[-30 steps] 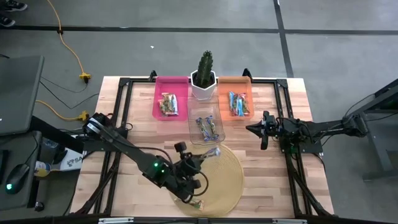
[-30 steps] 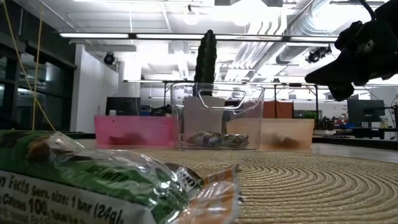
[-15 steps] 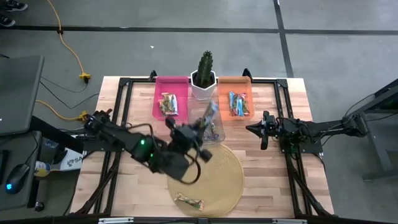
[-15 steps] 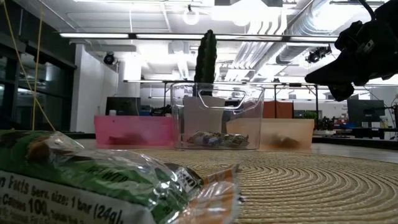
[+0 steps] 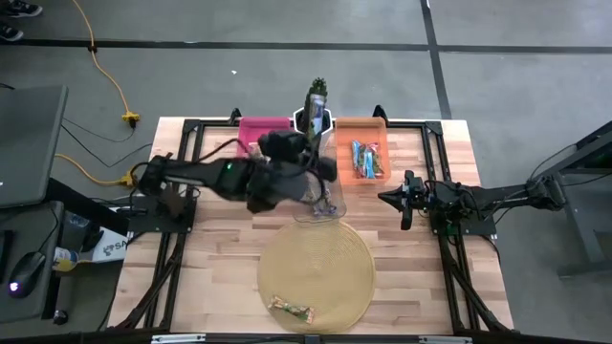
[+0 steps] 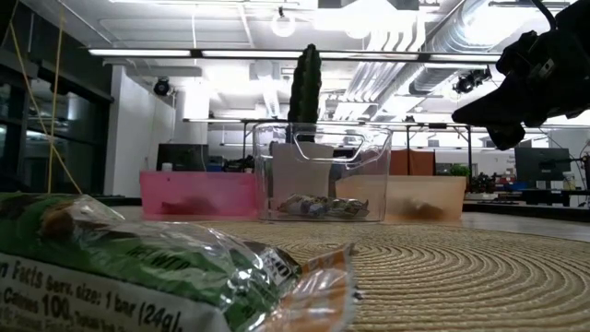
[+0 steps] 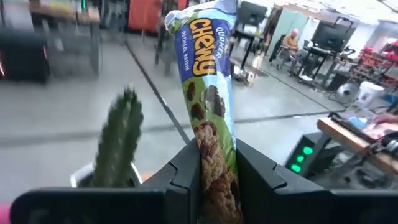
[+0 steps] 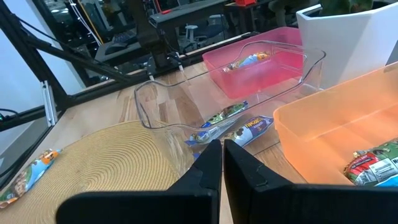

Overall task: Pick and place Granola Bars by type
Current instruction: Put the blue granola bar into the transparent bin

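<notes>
My left gripper (image 5: 312, 164) (image 7: 217, 171) is raised over the far part of the table, between the pink bin (image 5: 251, 126) and the cactus pot (image 5: 316, 113), and is shut on a blue-topped Chewy granola bar (image 7: 208, 106). One mostly green bar (image 5: 292, 309) (image 8: 28, 174) lies flat on the round woven mat (image 5: 320, 263) near its near edge. More bars lie in the clear bin (image 8: 231, 123), the orange bin (image 5: 366, 159) and the pink bin (image 8: 249, 60). My right gripper (image 5: 398, 198) (image 8: 222, 163) waits, shut, to the right of the clear bin. My left gripper pinches the bar's lower part (image 7: 214, 165) between its two fingers (image 7: 186, 177), one on each side edge. The fingers lie along the bar, whose blue end (image 7: 202, 31) sticks out well past the fingertips. The bar is lifted clear of table and bins.
The clear bin (image 5: 323, 201) sits between mat and cactus, with the orange bin (image 8: 348, 124) to its right. The tall cactus (image 7: 118, 140) stands just beyond my left gripper. Black frame rails run along the table's left and right sides. Bare wood lies left of the mat.
My left gripper, holding the bar, has risen from the mat's left side and swung toward the far edge, past the clear bin and up to the cactus. The bar has gone with it, lifted clear. The bar near the mat's near edge has stayed put.
</notes>
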Tool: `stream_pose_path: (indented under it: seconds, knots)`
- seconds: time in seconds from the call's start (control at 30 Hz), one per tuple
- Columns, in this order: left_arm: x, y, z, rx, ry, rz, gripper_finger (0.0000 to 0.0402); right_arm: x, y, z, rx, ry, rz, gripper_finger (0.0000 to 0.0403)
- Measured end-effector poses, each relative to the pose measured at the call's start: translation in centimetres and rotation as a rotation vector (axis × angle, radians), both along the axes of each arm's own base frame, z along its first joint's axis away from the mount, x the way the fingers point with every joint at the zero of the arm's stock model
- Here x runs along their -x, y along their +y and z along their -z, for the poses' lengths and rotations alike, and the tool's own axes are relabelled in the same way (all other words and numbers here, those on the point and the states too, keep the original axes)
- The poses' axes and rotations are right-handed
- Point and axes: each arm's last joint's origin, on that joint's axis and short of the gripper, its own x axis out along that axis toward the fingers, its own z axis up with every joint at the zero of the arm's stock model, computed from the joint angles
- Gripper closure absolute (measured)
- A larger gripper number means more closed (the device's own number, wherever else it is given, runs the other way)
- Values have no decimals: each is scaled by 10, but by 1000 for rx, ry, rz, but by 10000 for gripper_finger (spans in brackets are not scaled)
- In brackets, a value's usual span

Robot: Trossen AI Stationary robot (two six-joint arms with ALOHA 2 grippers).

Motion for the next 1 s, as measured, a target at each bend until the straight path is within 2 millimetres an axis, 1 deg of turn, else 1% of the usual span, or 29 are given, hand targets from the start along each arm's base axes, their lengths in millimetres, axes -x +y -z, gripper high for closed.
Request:
stream_pose_path:
  seconds: [0.13, 0.27, 0.37, 0.53, 0.87, 1.0]
  knots:
    - [1, 25, 17, 199, -45, 6, 325, 0, 0, 0, 0, 0, 0, 402]
    - [13, 39, 35, 358, -13, -68, 325, 0, 0, 0, 0, 0, 0, 402]
    - [16, 39, 48, 427, 0, -113, 325, 0, 0, 0, 1, 0, 0, 402]
    - [9, 37, 75, 515, 10, -139, 325, 0, 0, 0, 1, 0, -1, 402]
    - [-14, 31, 148, 665, 0, -106, 325, 0, 0, 0, 1, 1, 0, 402]
    - [-22, 35, 175, 735, -30, -73, 325, 0, 0, 0, 0, 0, 0, 402]
